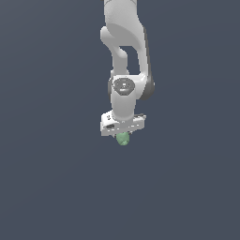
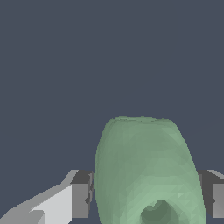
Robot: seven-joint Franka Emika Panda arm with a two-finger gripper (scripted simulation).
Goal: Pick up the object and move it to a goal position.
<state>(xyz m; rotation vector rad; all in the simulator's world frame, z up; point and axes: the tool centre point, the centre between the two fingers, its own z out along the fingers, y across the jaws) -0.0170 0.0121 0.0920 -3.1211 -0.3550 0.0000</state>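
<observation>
The object (image 1: 123, 138) is a small pale green rounded lump. In the exterior view it sits right under the white gripper bar (image 1: 123, 124) of my arm, with my gripper (image 1: 123, 137) around it. In the wrist view the object (image 2: 146, 170) fills the space between my two fingers (image 2: 81, 199), one on each side and both against it. My gripper (image 2: 146, 199) is shut on the object. The fingertips are hidden behind the bar in the exterior view. I cannot tell whether the object rests on the surface or hangs above it.
A plain dark grey-blue surface (image 1: 47, 178) fills both views. The white arm (image 1: 124, 42) comes down from the top of the exterior view. No goal marker shows.
</observation>
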